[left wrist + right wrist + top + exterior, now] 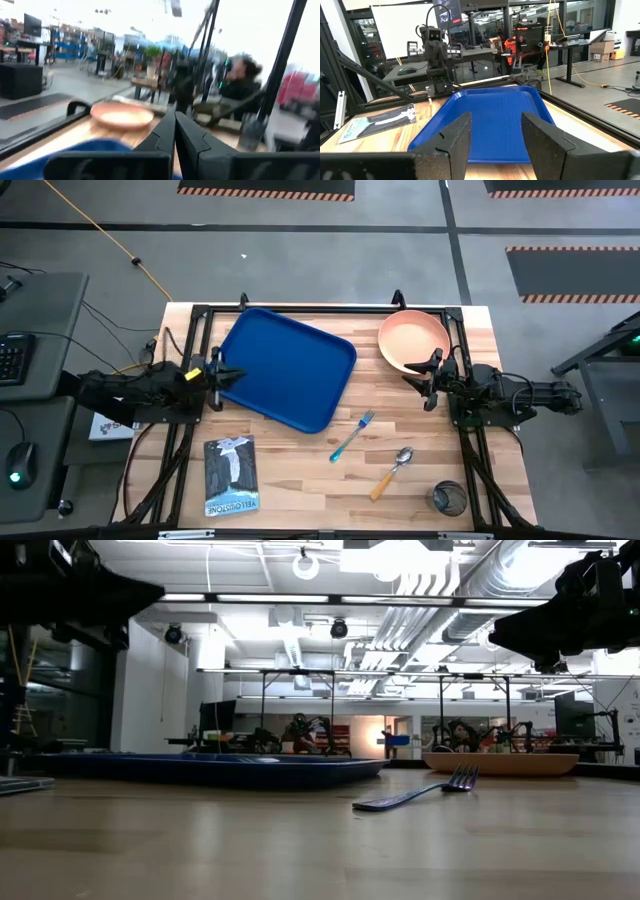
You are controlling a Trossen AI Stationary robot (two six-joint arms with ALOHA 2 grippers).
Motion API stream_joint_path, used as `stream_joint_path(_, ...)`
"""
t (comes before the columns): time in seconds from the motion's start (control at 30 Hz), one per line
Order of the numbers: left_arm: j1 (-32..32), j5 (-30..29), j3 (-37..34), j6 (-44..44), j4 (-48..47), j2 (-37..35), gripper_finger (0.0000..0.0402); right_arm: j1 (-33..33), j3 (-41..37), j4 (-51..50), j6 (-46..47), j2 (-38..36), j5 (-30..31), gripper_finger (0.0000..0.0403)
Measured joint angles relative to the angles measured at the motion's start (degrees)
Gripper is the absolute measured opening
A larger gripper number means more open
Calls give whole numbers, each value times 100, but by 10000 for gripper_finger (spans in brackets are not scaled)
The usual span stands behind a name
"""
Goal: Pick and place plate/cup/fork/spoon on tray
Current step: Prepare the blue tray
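High view: nothing loaded. My right gripper (428, 376) hangs fingers apart beside the plate (413, 341); I should pinch its rim squarely. My left gripper (222, 375) is moving, fingers together, at the tray (286, 367).

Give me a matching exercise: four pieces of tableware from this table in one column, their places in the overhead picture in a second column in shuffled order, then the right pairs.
Things:
1. plate
2. cup
3. fork
4. spoon

Places:
A. at the table's near right corner, farthest from the tray
B. lying just off the tray's lower right corner
C. at the table's far right corner, beside the right gripper
D. lying between the fork and the cup

Pairs: 1-C, 2-A, 3-B, 4-D
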Motion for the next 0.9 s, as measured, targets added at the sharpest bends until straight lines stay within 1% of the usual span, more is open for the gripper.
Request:
stream_joint_path(0.07, 11, 95, 8, -206, 658, 148, 1, 0, -1, 2, 0, 0, 0, 165)
stream_joint_path(0.13, 3, 238, 24, -199, 970, 487, 5, 0, 0, 0, 0, 1, -2, 165)
stream_joint_path(0.23, 0, -4, 297, -266, 816, 1323, 22, 1, 0, 2, 0, 1, -2, 165)
stream_joint_path(0.33, 0, -150, 816, -261, 461, 2528, 49, 1, 0, 1, 0, 1, -1, 165)
stream_joint_path(0.43, -10, 45, 1516, -307, -93, 3777, 75, 0, -2, 0, 0, 1, -2, 165)
stream_joint_path(0.5, -48, 215, 2088, -372, -728, 4563, 82, 2, 0, 2, 0, 1, -2, 165)
stream_joint_path(0.57, -157, 308, 2668, -492, -1471, 5358, 72, 1, 0, 2, 0, 1, 0, 165)
stream_joint_path(0.7, -526, 344, 3784, -408, -2531, 6831, 13, 0, 0, 2, 0, 1, -1, 165)
stream_joint_path(0.83, -762, 337, 4756, 72, -3460, 8157, 5, 0, 0, 2, 0, 1, -2, 165)
stream_joint_path(0.9, -770, 314, 5148, 297, -3689, 8738, 2, 0, -2, 0, 0, 1, 0, 165)
